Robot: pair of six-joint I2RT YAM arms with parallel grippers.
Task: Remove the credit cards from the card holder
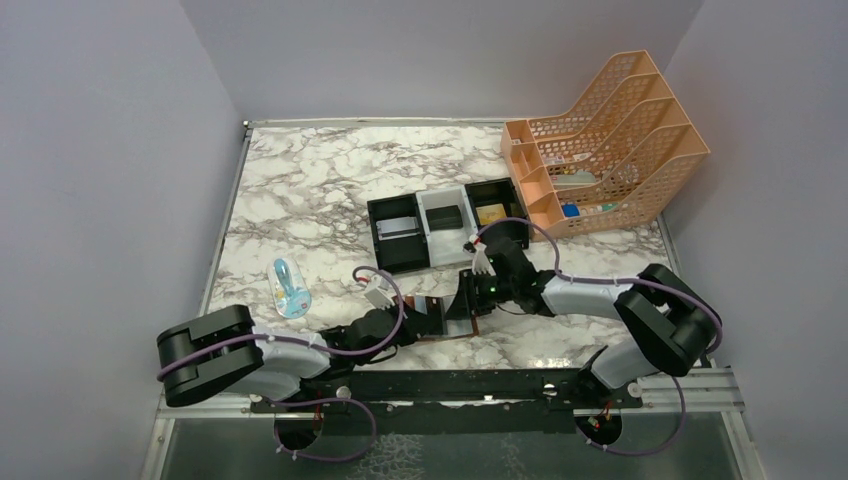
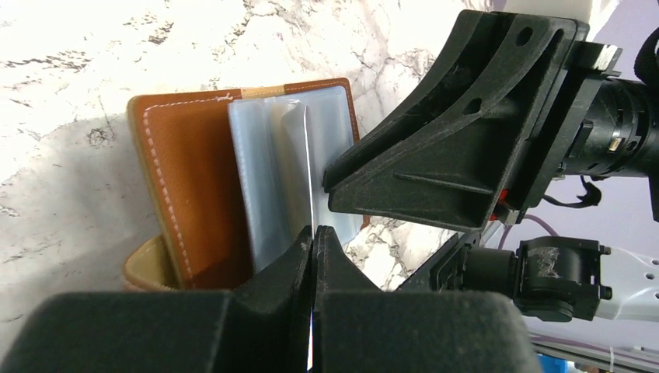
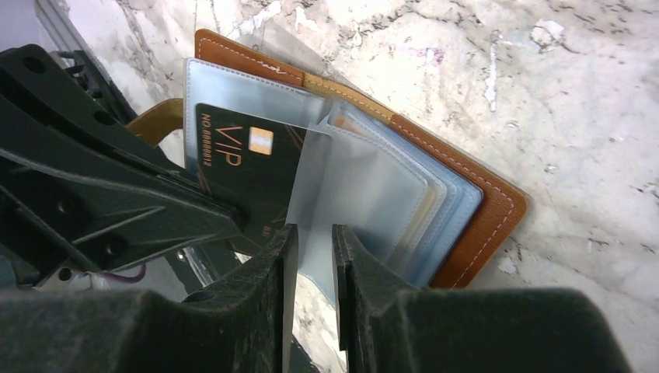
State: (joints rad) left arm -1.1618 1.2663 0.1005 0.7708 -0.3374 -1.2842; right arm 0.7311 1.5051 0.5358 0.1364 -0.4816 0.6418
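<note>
The brown leather card holder [image 1: 476, 322] [image 2: 194, 179] [image 3: 482, 225] lies open on the marble near the table's front, its clear blue sleeves fanned up. A dark credit card [image 3: 233, 163] marked VIP sits in one sleeve; in the left wrist view it shows only as a thin pale edge [image 2: 310, 171]. My left gripper [image 1: 446, 318] [image 2: 312, 231] [image 3: 233, 216] is shut on that card's edge. My right gripper [image 1: 468, 298] [image 2: 330, 185] [image 3: 309, 233] faces it from the other side, jaws a narrow gap apart, fingertips against a raised clear sleeve [image 3: 350, 186].
A black-and-white three-compartment tray [image 1: 432, 252] stands behind the holder; it holds a grey flat piece, a black block and a tan flat piece. An orange file rack [image 1: 610, 140] fills the back right. A small blue-white object [image 1: 289, 288] lies at the left. Walls close three sides.
</note>
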